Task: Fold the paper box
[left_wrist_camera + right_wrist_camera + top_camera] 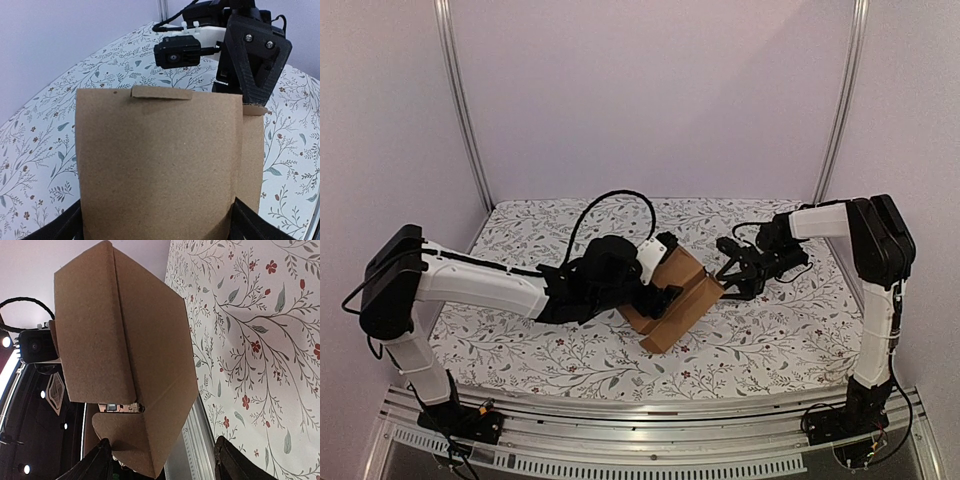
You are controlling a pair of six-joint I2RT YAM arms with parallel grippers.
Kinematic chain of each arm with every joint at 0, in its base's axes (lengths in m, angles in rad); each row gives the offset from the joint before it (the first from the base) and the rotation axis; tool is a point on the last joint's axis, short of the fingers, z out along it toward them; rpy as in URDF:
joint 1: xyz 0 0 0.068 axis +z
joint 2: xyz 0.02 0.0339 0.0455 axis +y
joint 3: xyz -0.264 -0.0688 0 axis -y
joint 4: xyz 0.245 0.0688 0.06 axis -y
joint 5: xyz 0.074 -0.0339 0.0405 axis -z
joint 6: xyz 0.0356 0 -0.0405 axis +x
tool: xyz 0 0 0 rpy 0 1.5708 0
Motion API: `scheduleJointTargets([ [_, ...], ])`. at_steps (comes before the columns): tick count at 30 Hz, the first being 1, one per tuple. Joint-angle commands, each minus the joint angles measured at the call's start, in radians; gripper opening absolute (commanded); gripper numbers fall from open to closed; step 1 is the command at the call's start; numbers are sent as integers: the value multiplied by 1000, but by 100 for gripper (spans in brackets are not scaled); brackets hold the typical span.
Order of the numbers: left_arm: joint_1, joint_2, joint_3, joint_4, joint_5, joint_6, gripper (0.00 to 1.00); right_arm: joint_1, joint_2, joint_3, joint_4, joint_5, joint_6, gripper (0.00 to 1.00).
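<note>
Paper box (672, 292) sits part-folded from above; left wrist alone shows its tab (161, 93).

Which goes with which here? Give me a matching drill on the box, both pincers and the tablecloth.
1 box
2 left pincer
3 right pincer
4 tablecloth

A white with flowers
B open, at the box's right edge
C brown, part folded
D jaws wide, astride a box panel

Pairs: 1-C, 2-D, 3-B, 4-A
</note>
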Motion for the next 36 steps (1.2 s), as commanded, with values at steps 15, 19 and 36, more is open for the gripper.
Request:
scheduleJointTargets([
  [15,-22,24,24,14,-18,9,85,21,6,-10,-19,7,-46,37],
  [19,-22,29,28,16,-25,7,85,39,-6,-9,-55,35,-86,42],
  [36,-25,37,35,12,-3,3,85,67,-17,17,-65,107,-114,6],
])
